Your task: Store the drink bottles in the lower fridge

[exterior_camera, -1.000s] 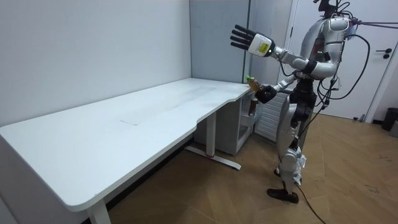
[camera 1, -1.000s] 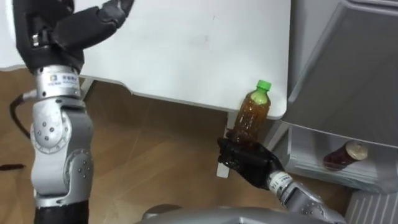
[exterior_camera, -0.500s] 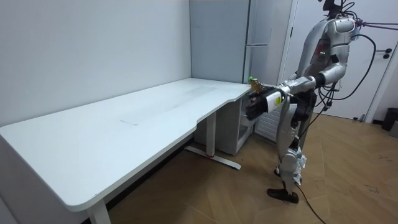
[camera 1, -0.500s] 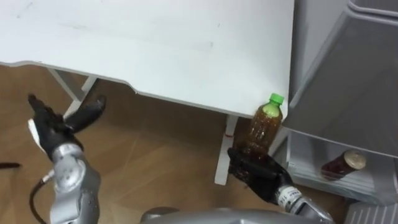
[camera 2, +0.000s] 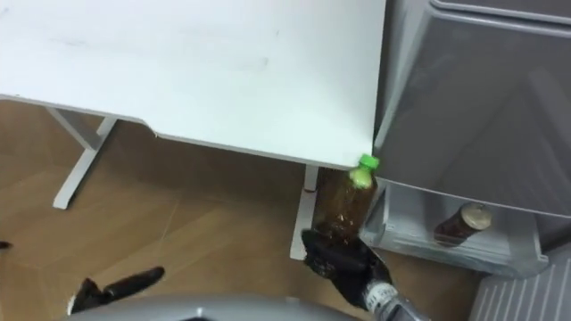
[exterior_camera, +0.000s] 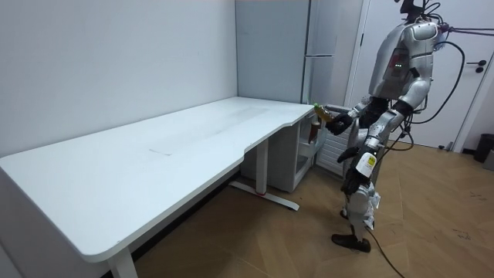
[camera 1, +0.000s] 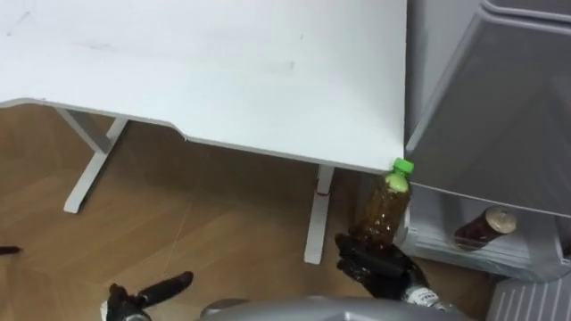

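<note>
The robot stands at the right end of a long white table (exterior_camera: 154, 147), beside a tall grey fridge (camera 1: 500, 98), on a wooden plank floor (camera 1: 196, 223). Its right hand (camera 1: 373, 267) shows low at the right of the eye views. Its dark fingers are curled round the bottom of a clear plastic bottle of amber-brown drink (camera 1: 384, 209), which it holds tilted toward the table.

The bottle's green cap (camera 1: 402, 166) sits right at the near right corner of the table's edge; whether the two touch cannot be told. The body of the bottle hangs below the tabletop, just right of a white table leg (camera 1: 314, 218).

Immediately right of the held bottle, the fridge's lower compartment (camera 1: 437, 245) stands open. A dark reddish bottle with a pale cap (camera 1: 477, 227) stands upright on the white shelf inside. The held bottle is outside the opening, near its left edge.

The left hand (camera 1: 150, 292) is low at the near left, over the floor, with its fingers stretched out and nothing in it. In the room view this hand (exterior_camera: 349, 154) hangs by the robot's thigh, below the right hand (exterior_camera: 337, 122), which holds the drink out toward the table corner and the fridge.
</note>
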Robot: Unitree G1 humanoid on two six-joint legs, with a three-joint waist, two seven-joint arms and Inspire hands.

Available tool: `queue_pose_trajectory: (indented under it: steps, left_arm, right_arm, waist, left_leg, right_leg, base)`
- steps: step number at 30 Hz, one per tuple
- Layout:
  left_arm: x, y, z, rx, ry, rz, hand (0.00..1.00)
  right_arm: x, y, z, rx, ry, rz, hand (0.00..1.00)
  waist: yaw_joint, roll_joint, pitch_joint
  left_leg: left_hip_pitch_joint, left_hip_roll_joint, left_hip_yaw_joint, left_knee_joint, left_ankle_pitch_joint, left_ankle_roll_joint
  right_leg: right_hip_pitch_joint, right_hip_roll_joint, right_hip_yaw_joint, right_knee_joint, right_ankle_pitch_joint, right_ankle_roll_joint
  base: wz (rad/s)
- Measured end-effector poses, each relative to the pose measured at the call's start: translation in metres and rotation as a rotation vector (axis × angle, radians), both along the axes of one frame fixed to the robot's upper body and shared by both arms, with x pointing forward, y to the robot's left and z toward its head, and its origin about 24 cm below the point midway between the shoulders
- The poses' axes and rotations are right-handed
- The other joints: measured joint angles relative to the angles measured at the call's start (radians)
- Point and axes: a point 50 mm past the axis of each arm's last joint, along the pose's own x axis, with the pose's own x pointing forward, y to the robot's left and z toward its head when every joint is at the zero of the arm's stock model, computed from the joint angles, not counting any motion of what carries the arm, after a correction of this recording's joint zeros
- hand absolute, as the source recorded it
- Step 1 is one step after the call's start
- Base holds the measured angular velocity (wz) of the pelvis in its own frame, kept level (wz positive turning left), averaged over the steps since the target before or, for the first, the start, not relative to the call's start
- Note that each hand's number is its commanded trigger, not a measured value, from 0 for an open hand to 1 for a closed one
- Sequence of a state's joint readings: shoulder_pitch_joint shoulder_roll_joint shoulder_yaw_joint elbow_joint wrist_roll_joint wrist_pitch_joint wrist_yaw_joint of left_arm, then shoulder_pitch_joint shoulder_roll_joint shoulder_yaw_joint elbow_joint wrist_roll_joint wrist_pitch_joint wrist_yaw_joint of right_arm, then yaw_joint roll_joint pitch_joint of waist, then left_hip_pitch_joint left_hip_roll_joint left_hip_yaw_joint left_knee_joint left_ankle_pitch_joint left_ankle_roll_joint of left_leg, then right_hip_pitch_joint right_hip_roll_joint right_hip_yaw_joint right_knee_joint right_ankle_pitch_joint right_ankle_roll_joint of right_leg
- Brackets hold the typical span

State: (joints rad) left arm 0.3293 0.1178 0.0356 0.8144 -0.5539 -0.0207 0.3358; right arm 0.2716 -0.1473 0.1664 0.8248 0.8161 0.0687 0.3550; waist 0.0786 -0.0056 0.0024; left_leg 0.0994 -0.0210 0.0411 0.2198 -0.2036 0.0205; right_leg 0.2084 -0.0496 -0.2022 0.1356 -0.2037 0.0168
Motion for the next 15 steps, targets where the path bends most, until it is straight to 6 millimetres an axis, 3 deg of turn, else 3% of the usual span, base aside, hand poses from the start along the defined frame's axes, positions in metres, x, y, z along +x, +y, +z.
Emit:
queue_pose_trajectory:
  steps: [3,9,15]
  left_arm:
    - [-0.017,0.0,-0.006,-0.039,0.067,-0.014,0.0]
    - [-0.034,-0.003,-0.012,-0.077,0.163,-0.107,0.0]
    - [-0.026,-0.005,-0.012,-0.064,0.171,-0.238,0.0]
  right_arm:
    - [-0.01,-0.015,-0.007,-0.042,0.087,-0.097,1.0]
    - [-0.034,-0.027,-0.017,-0.097,0.245,-0.174,1.0]
    - [-0.041,-0.03,-0.018,-0.063,0.279,-0.287,1.0]
  waist:
    - [-0.002,-0.001,-0.0017]
    - [-0.014,-0.008,-0.0036]
    - [-0.023,-0.002,0.0001]
  left_leg:
    - [-0.003,-0.002,0.001,-0.007,0.0,0.0]
    - [-0.02,-0.002,0.005,-0.014,0.0,0.0]
    - [-0.019,0.001,0.013,-0.025,-0.001,0.0]
  right_leg:
    - [-0.003,0.0,0.005,0.0,0.002,0.001]
    - [-0.02,0.0,0.005,-0.002,0.002,0.001]
    - [-0.035,0.001,0.006,0.001,0.002,0.001]
  base:
    - [-0.04]
    - [0.0]
    - [-0.04]
